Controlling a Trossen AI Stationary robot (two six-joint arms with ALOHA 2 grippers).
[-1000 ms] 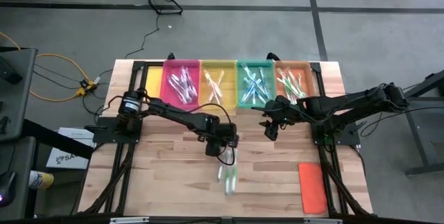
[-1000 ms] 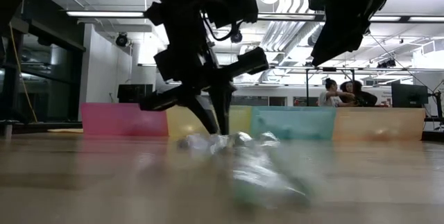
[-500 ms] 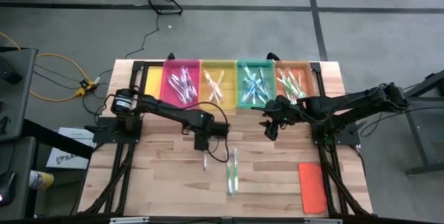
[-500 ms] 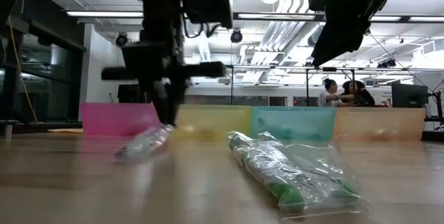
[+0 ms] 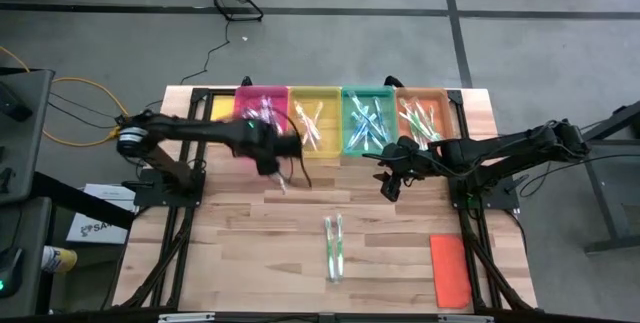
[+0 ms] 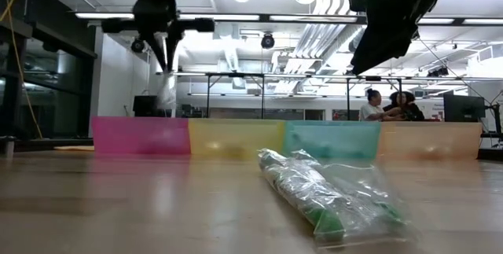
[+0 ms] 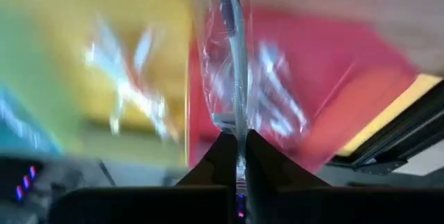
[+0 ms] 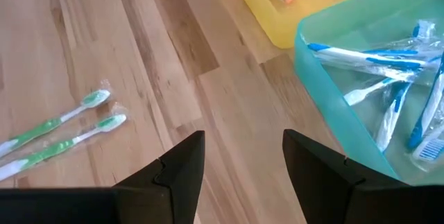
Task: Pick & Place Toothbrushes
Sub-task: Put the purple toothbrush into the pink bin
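On my wooden table [image 5: 250, 253], two green toothbrushes [image 5: 333, 247] lie at six o'clock. My left gripper [image 7: 239, 156] reaches toward eleven, pinching a wrapped toothbrush [image 7: 232, 64] above the pink tray [image 5: 262, 118]. My right gripper [image 8: 243, 156] hovers at three, fingers spread.

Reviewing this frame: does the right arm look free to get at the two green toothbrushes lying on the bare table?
Probably yes. The right end effector hovers open just short of the trays, and the green toothbrushes lie in the open on the table with nothing between. The left end effector, shut on a wrapped toothbrush, is off by the pink tray.
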